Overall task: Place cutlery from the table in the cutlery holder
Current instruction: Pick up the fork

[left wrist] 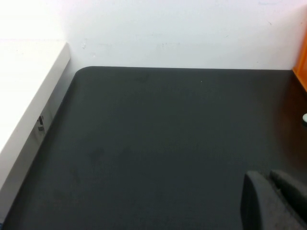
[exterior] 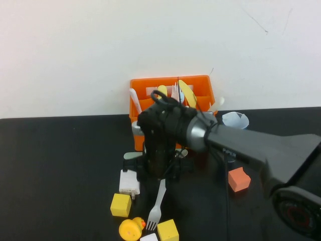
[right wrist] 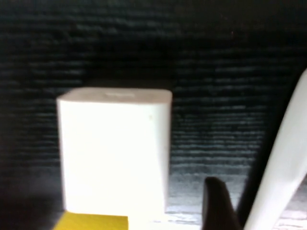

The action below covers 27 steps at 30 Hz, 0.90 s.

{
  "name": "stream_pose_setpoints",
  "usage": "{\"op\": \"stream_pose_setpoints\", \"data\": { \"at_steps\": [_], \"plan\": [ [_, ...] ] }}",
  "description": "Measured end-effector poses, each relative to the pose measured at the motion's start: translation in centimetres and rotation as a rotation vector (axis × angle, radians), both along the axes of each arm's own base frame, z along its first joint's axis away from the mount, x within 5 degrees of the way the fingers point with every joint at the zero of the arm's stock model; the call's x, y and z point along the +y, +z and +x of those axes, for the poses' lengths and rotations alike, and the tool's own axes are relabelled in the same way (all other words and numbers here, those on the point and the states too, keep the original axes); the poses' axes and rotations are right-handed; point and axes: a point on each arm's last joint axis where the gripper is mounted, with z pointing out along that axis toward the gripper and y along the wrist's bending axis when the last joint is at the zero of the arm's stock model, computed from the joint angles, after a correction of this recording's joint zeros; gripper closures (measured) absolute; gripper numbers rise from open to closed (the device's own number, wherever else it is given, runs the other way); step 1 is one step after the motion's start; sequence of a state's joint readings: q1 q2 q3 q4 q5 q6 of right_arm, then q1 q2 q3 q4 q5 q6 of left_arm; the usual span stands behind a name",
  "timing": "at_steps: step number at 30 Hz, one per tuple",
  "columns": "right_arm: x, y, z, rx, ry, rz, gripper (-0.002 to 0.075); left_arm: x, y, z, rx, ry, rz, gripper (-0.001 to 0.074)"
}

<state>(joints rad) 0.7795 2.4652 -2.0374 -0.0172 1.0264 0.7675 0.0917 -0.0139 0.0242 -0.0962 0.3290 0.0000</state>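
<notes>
So the black table (exterior: 60,165) sits against a plain white wall (exterior: 150,35). At the back, the orange holder (exterior: 198,85) has yellow and white utensils in it. Right gripper (exterior: 159,173) hangs partly open, empty, over the grey fork (exterior: 156,208), mint spoon (exterior: 131,156) beside it. Left gripper (left wrist: 276,201) is closed over bare table.

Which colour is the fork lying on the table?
Light grey fork, nearly white; the high view shows it best.

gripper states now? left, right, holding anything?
Left claw: shut, empty, parked over bare table.
Right claw: open, holding nothing, low over the fork, in front of the crate.
</notes>
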Motion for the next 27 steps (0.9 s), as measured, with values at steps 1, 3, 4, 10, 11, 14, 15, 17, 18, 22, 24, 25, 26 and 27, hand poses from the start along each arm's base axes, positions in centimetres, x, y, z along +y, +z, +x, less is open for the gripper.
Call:
{"op": "stream_pose_setpoints", "data": {
  "at_steps": [1, 3, 4, 10, 11, 14, 15, 17, 18, 22, 24, 25, 26, 27],
  "plan": [
    [0.1, -0.3, -0.1, 0.009, 0.002, -0.009, 0.0351, 0.0, 0.0, 0.0, 0.0, 0.0, 0.0, 0.0736],
    [0.0, -0.9, -0.2, 0.027, 0.002, -0.027, 0.0351, 0.0, 0.0, 0.0, 0.001, 0.0, 0.0, 0.0736],
    [-0.1, -1.0, -0.3, 0.035, 0.003, -0.035, 0.0351, 0.0, 0.0, 0.0, 0.001, 0.0, 0.0, 0.0736],
    [-0.1, -1.5, -0.3, 0.047, -0.008, -0.048, 0.0351, 0.0, 0.0, 0.0, 0.001, 0.0, 0.0, 0.0736],
    [-0.1, -1.7, -0.3, 0.05, -0.009, -0.048, 0.0351, 0.0, 0.0, 0.0, 0.001, 0.0, 0.0, 0.0736],
    [0.0, -2.6, -0.5, 0.075, -0.02, -0.049, 0.0351, 0.0, 0.0, 0.0, 0.001, 0.0, 0.0, 0.0736],
    [0.0, -2.7, -0.4, 0.075, -0.02, -0.049, 0.0351, 0.0, 0.0, 0.0, 0.001, 0.0, 0.0, 0.0736],
    [0.1, -2.6, -0.5, 0.081, -0.026, -0.034, 0.0357, 0.0, 0.0, 0.0, 0.001, 0.0, 0.0, 0.0736],
    [0.2, -2.6, -0.5, 0.082, -0.023, -0.029, 0.0365, 0.0, 0.0, 0.0, 0.001, 0.0, 0.0, 0.0736],
    [0.2, -2.7, -0.5, 0.083, -0.015, -0.024, 0.0475, 0.0, 0.0, 0.0, 0.001, 0.0, 0.0, 0.0736],
    [0.3, -2.7, -0.5, 0.085, -0.008, -0.021, 0.0575, 0.0, 0.0, 0.0, 0.001, 0.0, 0.0, 0.0736],
    [0.3, -2.7, -0.5, 0.087, -0.006, -0.016, 0.0583, 0.0, 0.0, 0.0, 0.001, 0.0, 0.0, 0.0736],
    [0.3, -2.7, -0.5, 0.087, -0.004, -0.013, 0.0581, 0.0, 0.0, 0.0, 0.001, 0.0, 0.0, 0.0736],
    [0.4, -2.7, -0.6, 0.087, 0.0, -0.013, 0.0581, 0.0, 0.0, 0.0, 0.001, 0.0, 0.0, 0.0736]
  ]
}}
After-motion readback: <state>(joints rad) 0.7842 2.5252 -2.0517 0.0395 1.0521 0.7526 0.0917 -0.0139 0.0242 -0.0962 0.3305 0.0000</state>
